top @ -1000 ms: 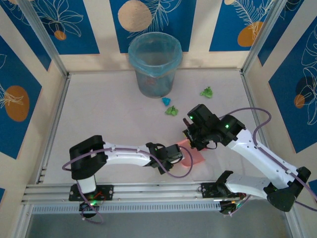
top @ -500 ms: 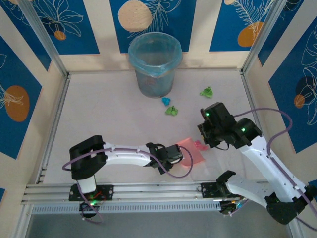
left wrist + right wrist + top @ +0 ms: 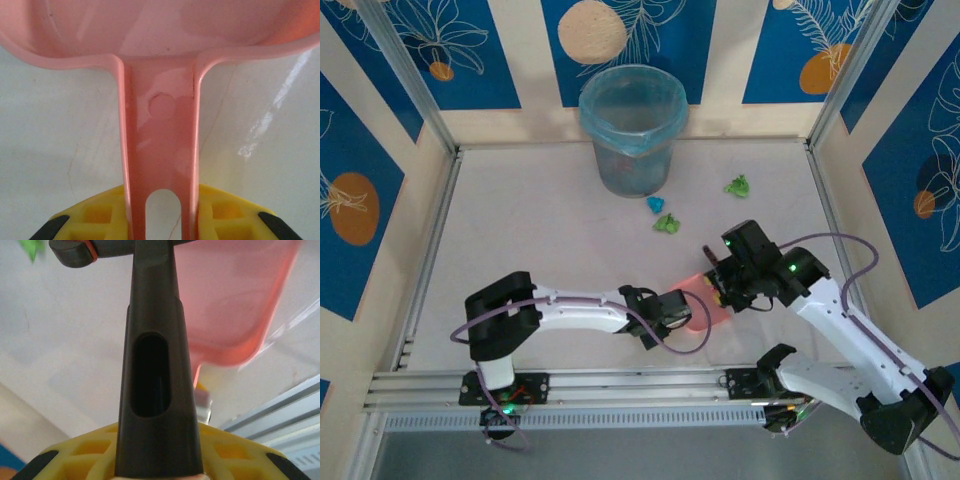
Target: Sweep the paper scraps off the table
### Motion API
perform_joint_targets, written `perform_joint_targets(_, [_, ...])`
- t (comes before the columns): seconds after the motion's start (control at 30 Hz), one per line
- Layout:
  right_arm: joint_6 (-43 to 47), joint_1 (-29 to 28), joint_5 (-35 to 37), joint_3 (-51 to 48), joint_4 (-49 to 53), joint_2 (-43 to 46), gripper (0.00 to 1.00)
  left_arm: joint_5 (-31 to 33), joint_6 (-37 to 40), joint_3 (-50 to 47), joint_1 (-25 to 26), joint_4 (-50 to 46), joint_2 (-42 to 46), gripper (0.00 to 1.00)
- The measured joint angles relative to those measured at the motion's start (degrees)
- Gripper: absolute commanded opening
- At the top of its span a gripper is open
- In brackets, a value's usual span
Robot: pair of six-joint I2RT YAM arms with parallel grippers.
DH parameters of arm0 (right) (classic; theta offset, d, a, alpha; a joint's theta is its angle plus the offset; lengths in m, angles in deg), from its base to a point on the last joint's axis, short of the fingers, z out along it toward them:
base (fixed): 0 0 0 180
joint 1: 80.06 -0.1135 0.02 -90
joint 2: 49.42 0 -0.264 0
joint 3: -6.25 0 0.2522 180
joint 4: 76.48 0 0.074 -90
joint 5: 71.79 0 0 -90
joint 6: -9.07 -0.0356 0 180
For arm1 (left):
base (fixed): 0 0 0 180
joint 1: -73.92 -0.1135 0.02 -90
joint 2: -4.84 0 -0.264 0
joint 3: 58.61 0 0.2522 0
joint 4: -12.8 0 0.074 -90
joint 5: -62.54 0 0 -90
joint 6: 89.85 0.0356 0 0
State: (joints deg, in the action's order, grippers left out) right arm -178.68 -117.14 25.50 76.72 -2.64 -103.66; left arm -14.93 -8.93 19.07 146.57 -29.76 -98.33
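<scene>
Starting with what is obscured, the brush point(image 3: 152, 365) is cut off at the top of the right wrist view, where just a grey end with an orange band is seen, so its bristles cannot be made out. Its dark slotted handle is clenched between the yellow fingers of the right claw point(image 3: 159, 465) and runs straight away from it. A blurred green fleck at the top left corner of that view is too soft to identify with certainty.

The pink dustpan point(image 3: 160, 145) is grasped by its handle in the left claw point(image 3: 160, 227). Most of the pan's bowl is cropped by the upper edge of the left wrist view. From above, the pan is partly covered by both claws. Its long axis is laid left to right across the worktop point(image 3: 520, 220), handle towards the left arm and bowl towards the right arm.

Three paper scraps are seen on the worktop: a cyan one point(image 3: 656, 204) and a green one point(image 3: 667, 223) just beside each other, between the bin point(image 3: 633, 125) and the dustpan, and another green one point(image 3: 737, 186) apart from them towards the far right. All are too small and crumpled for any long axis to be told. What lies inside the bin is dimmed by its blue liner.
</scene>
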Motion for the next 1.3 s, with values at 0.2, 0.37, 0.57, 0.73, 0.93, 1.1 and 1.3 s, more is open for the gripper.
perform_joint_targets(0.2, [-3.69, -11.32, 2.32, 5.51, -0.07, 0.04, 0.00, 0.02, -0.48, 0.00, -0.52, 0.00, -0.07, 0.00])
perform_joint_targets(0.37, [-7.02, -14.45, 5.55, 6.58, 1.36, 4.20, 0.00, 0.26, -1.07, -0.02, -0.92, 0.28, -0.09, 0.00])
perform_joint_targets(0.57, [-9.38, -14.45, 10.29, 4.61, 4.92, 10.86, 0.00, 1.38, -1.16, -1.05, -1.01, 1.79, 0.33, 0.00])
perform_joint_targets(0.73, [-9.92, -14.38, 15.47, 4.61, 9.46, 14.64, 0.00, 2.49, -1.49, -2.89, -1.07, 2.89, 2.08, 0.00])
perform_joint_targets(0.93, [-7.52, -13.09, 22.58, 2.64, 13.97, 20.46, 0.00, 3.32, -1.55, -4.22, -1.64, 3.13, 4.92, 0.00])
perform_joint_targets(1.1, [4.20, -12.15, 28.02, 0.52, 14.12, 21.24, 0.00, 3.89, -2.51, -5.01, -2.27, 3.28, 7.96, 0.00])
perform_joint_targets(1.3, [21.35, -11.50, 32.92, -1.31, 9.70, 21.38, 0.00, 5.77, -5.31, -4.70, -4.17, 0.68, 12.46, 0.00])
